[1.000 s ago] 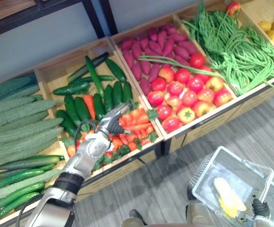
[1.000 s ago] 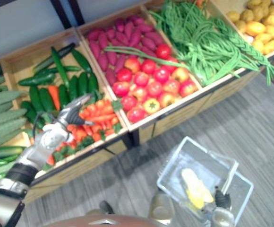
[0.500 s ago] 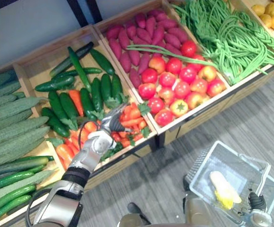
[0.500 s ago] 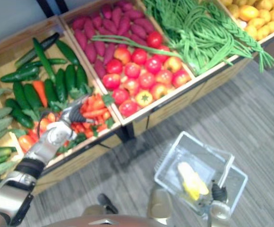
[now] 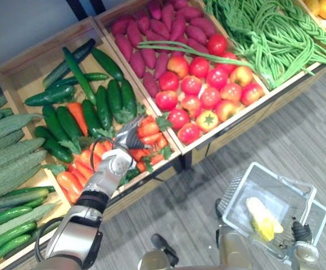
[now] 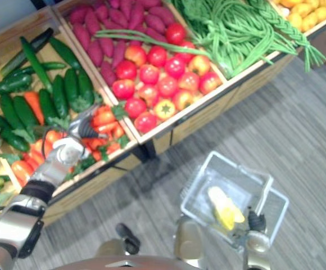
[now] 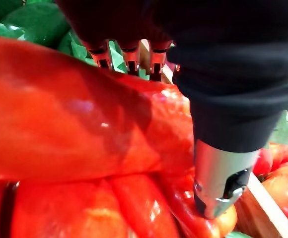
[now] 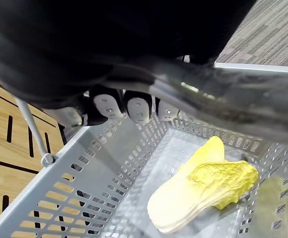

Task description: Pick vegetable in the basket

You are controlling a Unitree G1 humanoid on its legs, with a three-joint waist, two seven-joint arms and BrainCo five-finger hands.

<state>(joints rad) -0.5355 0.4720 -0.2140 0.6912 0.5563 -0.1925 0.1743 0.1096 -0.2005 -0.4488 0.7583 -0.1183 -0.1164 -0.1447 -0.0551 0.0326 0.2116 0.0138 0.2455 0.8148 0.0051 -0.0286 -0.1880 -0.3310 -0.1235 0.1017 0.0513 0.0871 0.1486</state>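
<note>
Fingers (image 7: 129, 55) of the left hand (image 5: 128, 139) hook over the far side of a red pepper (image 7: 69, 114) in the crate (image 5: 146, 188), thumb on the near side, but honestly I can't tell if they've clamped down. Pepper looks glossy, light and hollow, so probably slippery; I'd grab the thick middle, gently. Right hand (image 5: 300, 233) is curled round the basket (image 5: 267, 170) handle, a yellow cabbage (image 8: 198, 191) inside.

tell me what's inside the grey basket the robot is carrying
One pale yellow napa cabbage lies in the basket, whose handle the right hand grips. The part under the hand's dark cover is hidden.
</note>
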